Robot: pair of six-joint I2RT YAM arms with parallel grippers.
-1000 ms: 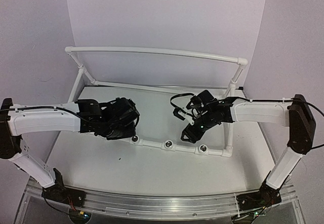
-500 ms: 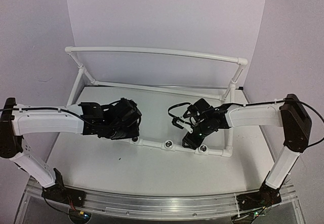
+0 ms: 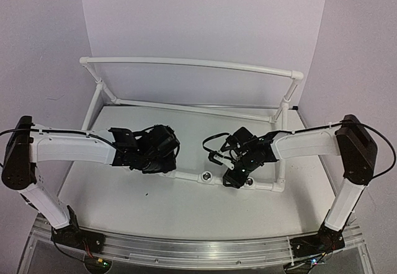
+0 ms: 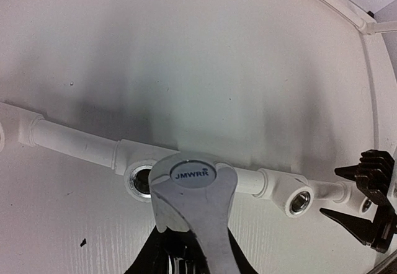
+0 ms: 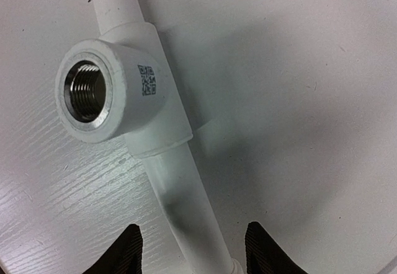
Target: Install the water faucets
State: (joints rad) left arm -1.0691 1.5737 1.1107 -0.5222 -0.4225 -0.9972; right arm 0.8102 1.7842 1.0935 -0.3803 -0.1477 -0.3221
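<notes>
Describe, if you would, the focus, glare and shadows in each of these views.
Left wrist: the faucet is sharp at its cap, blurring toward the bottom edge, with a broad soft shadow on the table. Right wrist: the threaded socket is crisp and glints inside. Top external: even, soft light, fine detail coarse.

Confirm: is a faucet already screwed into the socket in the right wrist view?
No, the threaded socket in the white tee is empty, with its inner threads bare and nothing screwed in.
</notes>
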